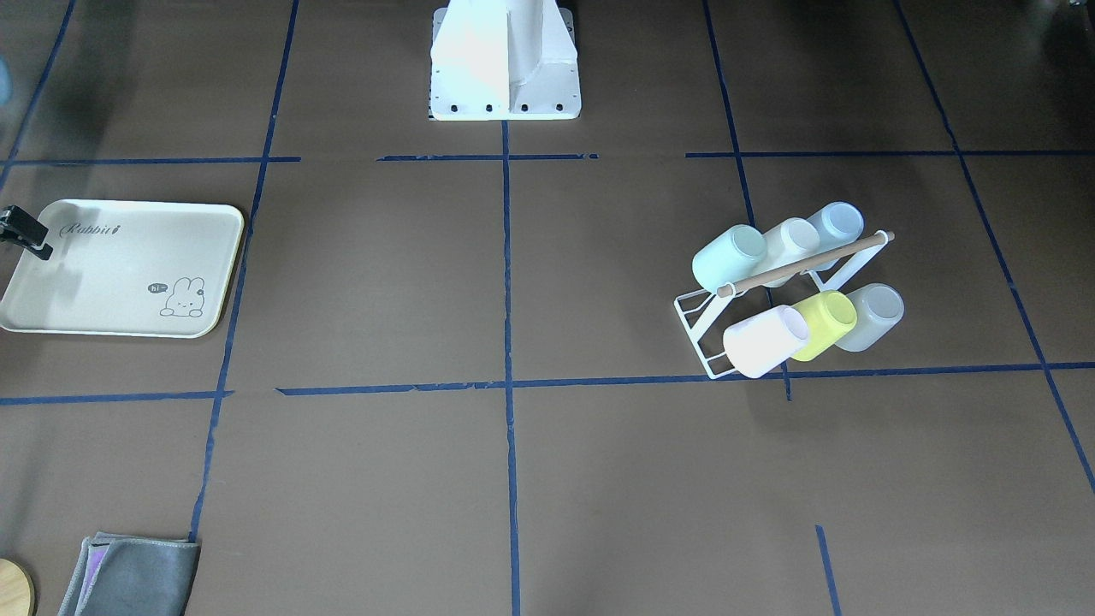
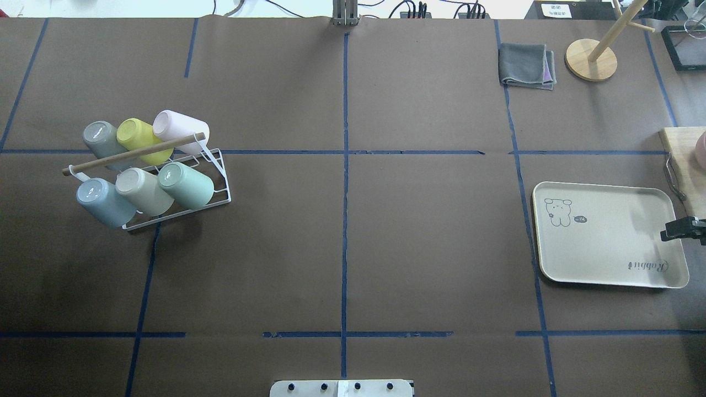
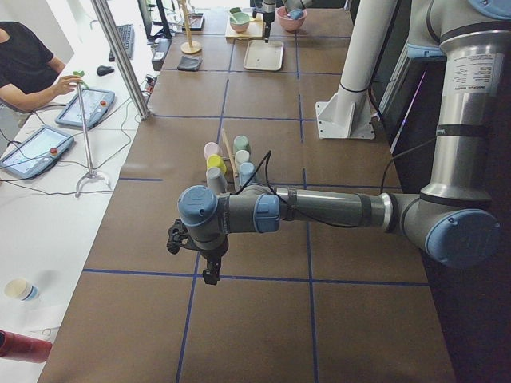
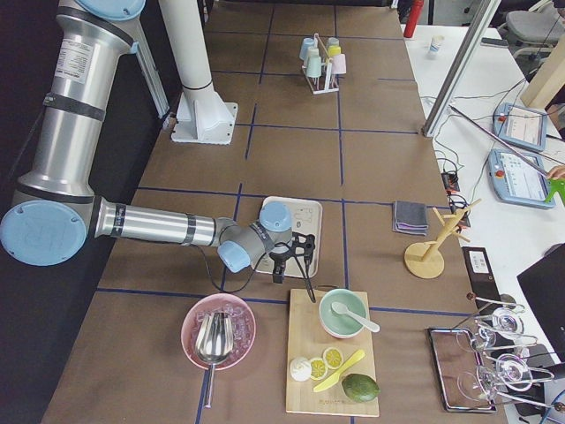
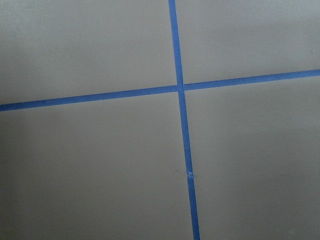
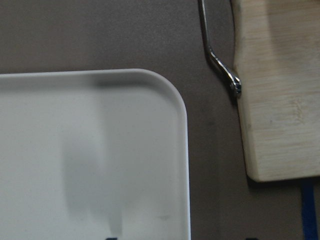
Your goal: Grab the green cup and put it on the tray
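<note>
The green cup [image 1: 727, 255] is pale mint and lies tilted on the end of a white wire rack [image 2: 220, 187], in the row nearer the robot; it shows as the green cup [image 2: 187, 184] from overhead. The cream tray [image 2: 606, 234] with a bunny drawing lies flat far across the table. My right gripper [image 2: 672, 231] hovers over the tray's outer edge; two separate finger shadows fall on the tray [image 6: 90, 150], so it looks open and empty. My left gripper [image 3: 192, 257] shows only in the left side view, beyond the rack's end, and it is wide open.
Other cups fill the rack, among them a yellow-green cup [image 2: 135, 135] and a pale blue cup [image 2: 99, 199], under a wooden rod [image 2: 132, 154]. A wooden board [image 6: 280, 90] lies just beyond the tray. A grey cloth [image 2: 525, 66] and a wooden stand [image 2: 591, 58] sit at the far side.
</note>
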Controlling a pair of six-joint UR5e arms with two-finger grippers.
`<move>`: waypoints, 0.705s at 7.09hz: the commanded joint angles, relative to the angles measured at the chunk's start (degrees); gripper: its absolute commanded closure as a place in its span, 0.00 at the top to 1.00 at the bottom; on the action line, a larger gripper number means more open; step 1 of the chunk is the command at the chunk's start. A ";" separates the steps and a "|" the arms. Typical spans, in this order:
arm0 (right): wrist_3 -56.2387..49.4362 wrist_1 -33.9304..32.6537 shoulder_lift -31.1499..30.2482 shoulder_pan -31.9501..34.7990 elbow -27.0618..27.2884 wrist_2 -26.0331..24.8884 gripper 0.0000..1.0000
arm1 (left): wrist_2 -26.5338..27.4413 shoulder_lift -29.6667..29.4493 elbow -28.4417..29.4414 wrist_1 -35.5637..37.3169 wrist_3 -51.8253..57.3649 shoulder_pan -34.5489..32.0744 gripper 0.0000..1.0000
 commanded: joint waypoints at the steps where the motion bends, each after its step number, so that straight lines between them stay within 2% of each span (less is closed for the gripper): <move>1: 0.22 -0.07 0.04 -0.06 -0.36 0.07 0.70 | 0.00 -0.09 -0.35 0.00 0.00 0.09 1.00; 2: 0.31 -0.07 0.04 -0.15 -0.36 0.16 0.65 | 0.00 -0.09 -0.70 0.00 0.00 0.09 1.00; 5: 0.31 -0.25 0.30 -1.20 -0.36 0.16 0.65 | 0.00 -0.09 -0.79 0.00 0.00 0.09 1.00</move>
